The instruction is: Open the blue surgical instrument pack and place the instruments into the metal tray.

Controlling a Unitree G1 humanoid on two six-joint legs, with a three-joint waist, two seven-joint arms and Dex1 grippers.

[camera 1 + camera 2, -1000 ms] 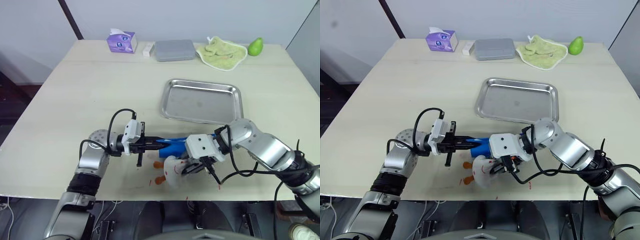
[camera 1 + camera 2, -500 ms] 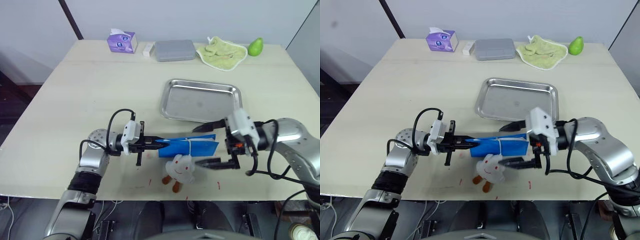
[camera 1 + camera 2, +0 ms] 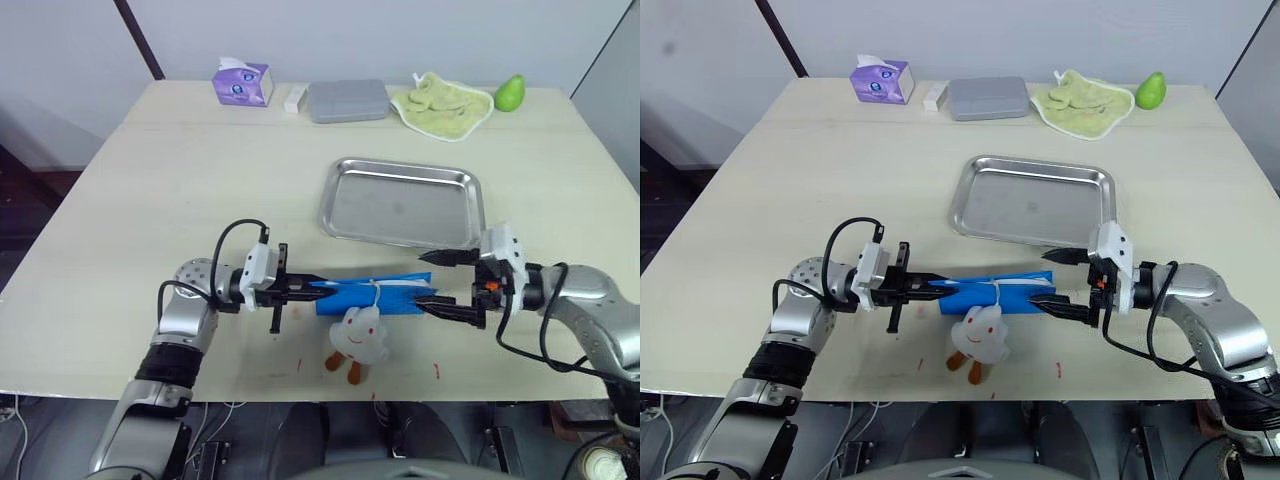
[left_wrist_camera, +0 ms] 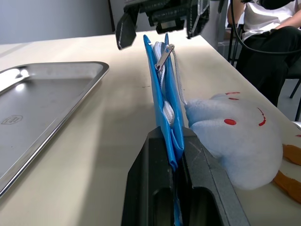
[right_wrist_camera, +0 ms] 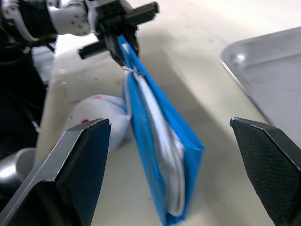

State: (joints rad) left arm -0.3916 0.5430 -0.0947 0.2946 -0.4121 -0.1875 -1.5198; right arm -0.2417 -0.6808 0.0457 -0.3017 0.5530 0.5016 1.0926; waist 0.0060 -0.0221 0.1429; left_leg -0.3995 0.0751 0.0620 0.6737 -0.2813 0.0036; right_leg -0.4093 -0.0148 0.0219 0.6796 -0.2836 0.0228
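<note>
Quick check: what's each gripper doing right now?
Left gripper: shut on the blue surgical instrument pack, holding it on edge.
Right gripper: open, jaws wide at the pack's far end, holding nothing.

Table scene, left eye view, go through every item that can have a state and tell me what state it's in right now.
blue surgical instrument pack: partly unzipped, on edge, clamped at one end
left gripper: shut on the pack
right gripper: open, fingers either side of the pack's other end
metal tray: empty
plush charm: lying on the table, tied to the zipper pull
grey flat box: closed
</note>
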